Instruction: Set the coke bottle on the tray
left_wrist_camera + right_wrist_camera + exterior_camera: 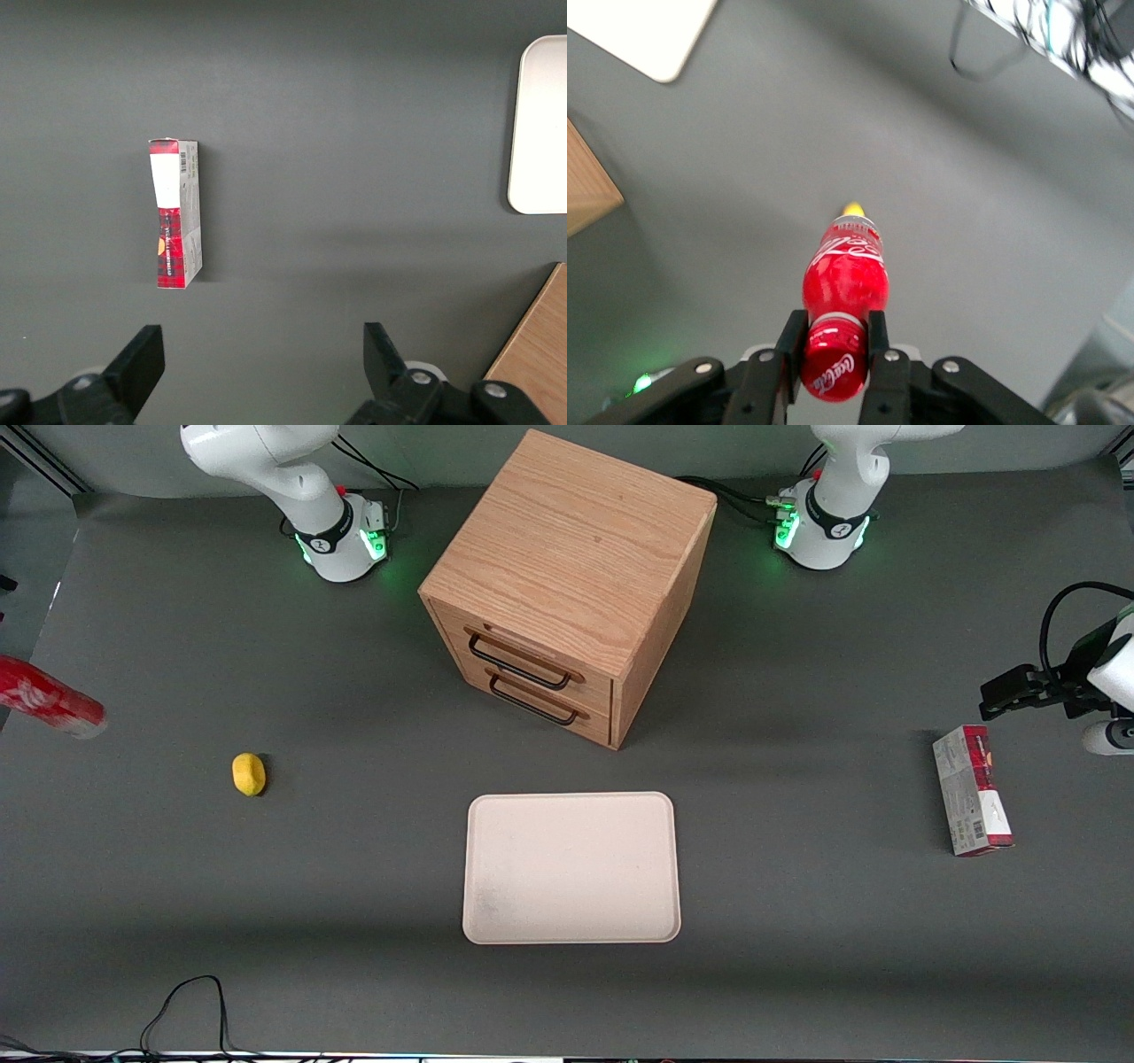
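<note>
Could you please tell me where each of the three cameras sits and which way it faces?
Front view: raised at the table's front, looking down on tray, cabinet, lemon, carton and both arm bases.
Left wrist view: on the parked arm, looking down at the carton; shares the tray with the others.
Right wrist view: on the working arm, showing the gripper shut on the coke bottle, lifted above the table.

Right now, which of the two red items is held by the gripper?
The coke bottle, clamped at its neck by the gripper toward the working arm's end of the table. The red-and-white carton lies free near the parked arm.
</note>
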Controlling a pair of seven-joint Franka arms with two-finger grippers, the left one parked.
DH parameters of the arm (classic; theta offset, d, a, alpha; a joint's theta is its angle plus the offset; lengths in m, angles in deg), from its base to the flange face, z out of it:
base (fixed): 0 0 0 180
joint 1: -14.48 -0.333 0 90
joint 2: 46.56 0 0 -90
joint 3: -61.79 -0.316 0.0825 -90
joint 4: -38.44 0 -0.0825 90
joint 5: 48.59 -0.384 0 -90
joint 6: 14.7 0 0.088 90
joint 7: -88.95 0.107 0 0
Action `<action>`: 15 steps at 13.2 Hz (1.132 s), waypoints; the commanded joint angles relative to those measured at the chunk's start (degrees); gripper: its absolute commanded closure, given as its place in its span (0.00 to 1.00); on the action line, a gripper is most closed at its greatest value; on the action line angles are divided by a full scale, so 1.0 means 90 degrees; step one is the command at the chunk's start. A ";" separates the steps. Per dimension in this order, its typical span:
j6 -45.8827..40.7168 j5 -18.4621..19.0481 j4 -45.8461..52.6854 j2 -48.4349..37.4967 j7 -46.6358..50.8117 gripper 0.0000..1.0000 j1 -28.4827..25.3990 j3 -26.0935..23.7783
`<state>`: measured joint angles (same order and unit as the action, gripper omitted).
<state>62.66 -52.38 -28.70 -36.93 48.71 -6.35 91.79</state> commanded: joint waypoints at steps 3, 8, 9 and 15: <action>-0.0304 -0.0175 0.1843 0.1506 0.2423 0.98 0.0098 -0.1904; 0.0416 0.0408 0.1953 0.2015 0.4460 0.99 -0.0475 -0.3295; 0.0554 0.0614 0.1963 0.2103 0.4596 1.00 -0.0768 -0.3295; 0.1519 0.0617 0.1953 0.2834 0.4724 1.00 -0.0898 -0.3354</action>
<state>73.55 -47.49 -14.45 -16.02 90.98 -15.07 61.99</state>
